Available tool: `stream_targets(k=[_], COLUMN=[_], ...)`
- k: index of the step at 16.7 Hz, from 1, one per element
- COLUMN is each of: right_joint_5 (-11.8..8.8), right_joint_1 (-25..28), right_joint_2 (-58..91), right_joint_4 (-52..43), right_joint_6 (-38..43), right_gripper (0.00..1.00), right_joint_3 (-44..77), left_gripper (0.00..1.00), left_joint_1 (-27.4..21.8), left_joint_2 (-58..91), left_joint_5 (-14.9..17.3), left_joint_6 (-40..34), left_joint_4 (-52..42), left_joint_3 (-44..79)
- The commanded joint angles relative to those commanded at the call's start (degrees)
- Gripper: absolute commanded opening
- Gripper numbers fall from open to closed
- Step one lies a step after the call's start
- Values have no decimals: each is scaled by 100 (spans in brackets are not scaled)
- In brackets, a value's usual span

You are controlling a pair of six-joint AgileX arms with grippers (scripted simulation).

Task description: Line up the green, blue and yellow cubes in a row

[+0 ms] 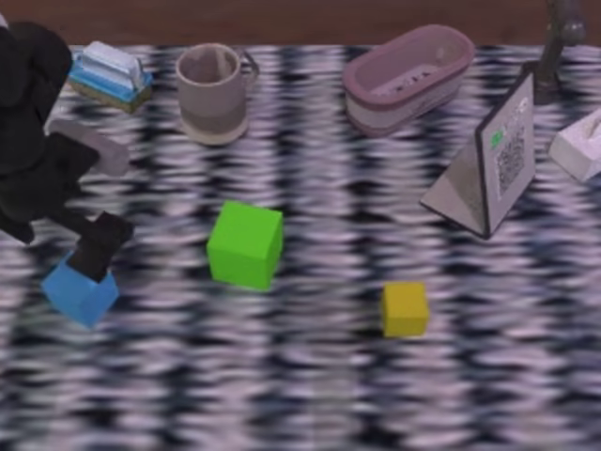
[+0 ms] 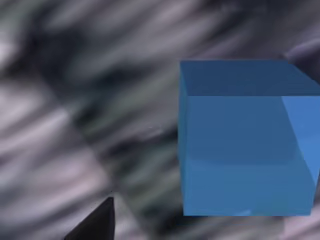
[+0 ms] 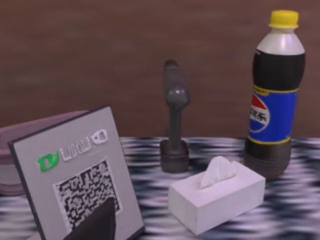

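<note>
The sky blue cube (image 1: 80, 293) sits at the table's left, turned at an angle. My left gripper (image 1: 97, 256) hangs right over its far top edge, open. In the left wrist view the blue cube (image 2: 245, 140) fills one side, and a gap of table separates it from the one dark finger (image 2: 97, 222) that shows. The lime green cube (image 1: 244, 244) stands near the middle. The mustard yellow cube (image 1: 405, 309) lies nearer the front, right of the green one. My right arm is out of the top view; one finger (image 3: 97, 222) of its open gripper shows, holding nothing.
Along the back stand a blue block with a white top (image 1: 108, 73), a mug (image 1: 214, 89) and a pink tub (image 1: 408, 75). At the right are a QR sign (image 1: 493, 160), a tissue box (image 1: 582, 141), a grey tool (image 3: 172, 125) and a cola bottle (image 3: 276, 95).
</note>
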Motion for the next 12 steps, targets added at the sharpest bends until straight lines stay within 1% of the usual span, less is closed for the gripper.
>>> stream_targets(k=[7, 12], right_joint_5=[0, 0], right_joint_1=[0, 0], right_joint_2=[0, 0], right_joint_4=[0, 0], right_joint_6=[0, 0], right_gripper=[100, 100], right_joint_3=[0, 0], left_gripper=[100, 100], left_joint_1=[38, 56], left_joint_2=[18, 454], left_joint_5=[0, 1], left_joint_6=[-17, -12], left_joint_4=[105, 1050], left_joint_3=[-82, -573])
